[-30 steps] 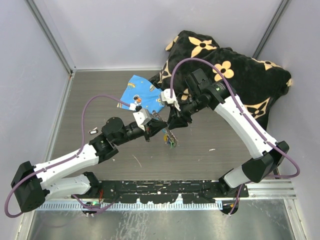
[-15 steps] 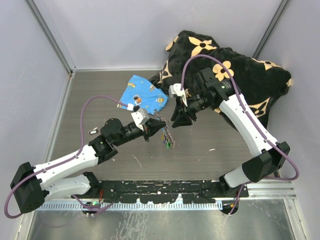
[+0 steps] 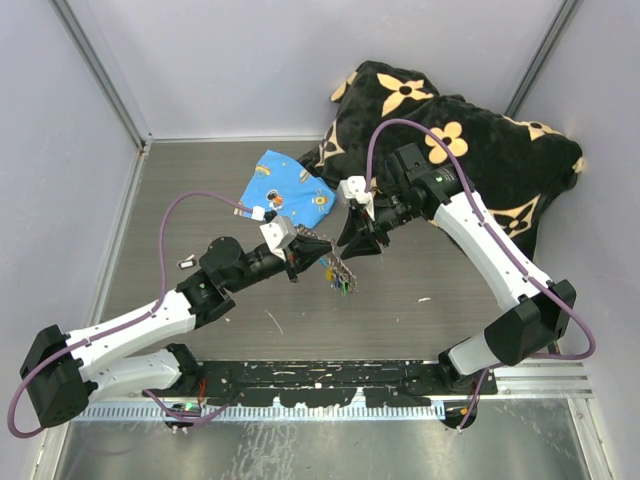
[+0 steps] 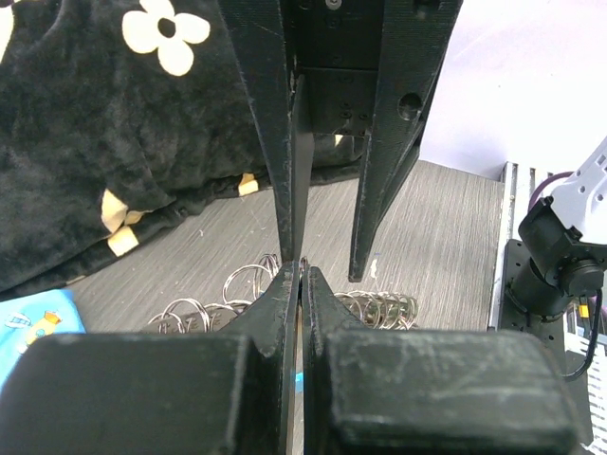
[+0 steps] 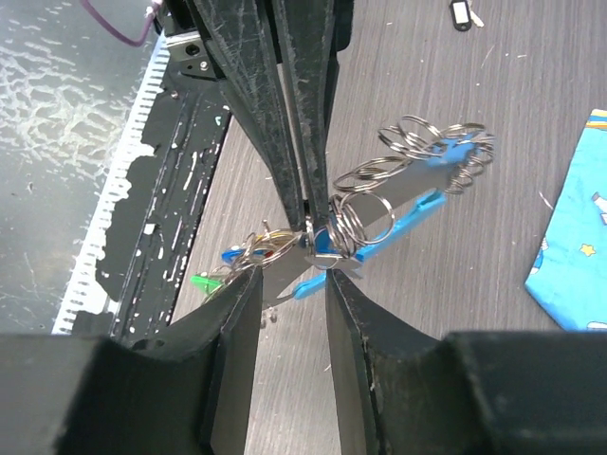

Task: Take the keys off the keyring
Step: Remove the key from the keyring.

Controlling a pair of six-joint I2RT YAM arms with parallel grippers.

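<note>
On the grey wood-grain desk (image 3: 190,190) we see a blue printed cloth (image 3: 285,190) lying flat toward the far side. Its right corner sits just beside a black plush blanket (image 3: 480,150) with cream flowers, heaped in the far right corner. A small dark tag (image 3: 185,263) lies well apart, at the left.

No word, brand, number or sign can be read in any of the views. The black plush blanket (image 3: 480,150) carries only cream flower and star shapes, with no letters. The light-blue printed cloth (image 3: 285,190) shows small coloured cartoon pictures, too small to tell any writing on them. The small black tag with a white window (image 5: 460,13), lying on the table in the right wrist view, shows no writing that I can make out.
</note>
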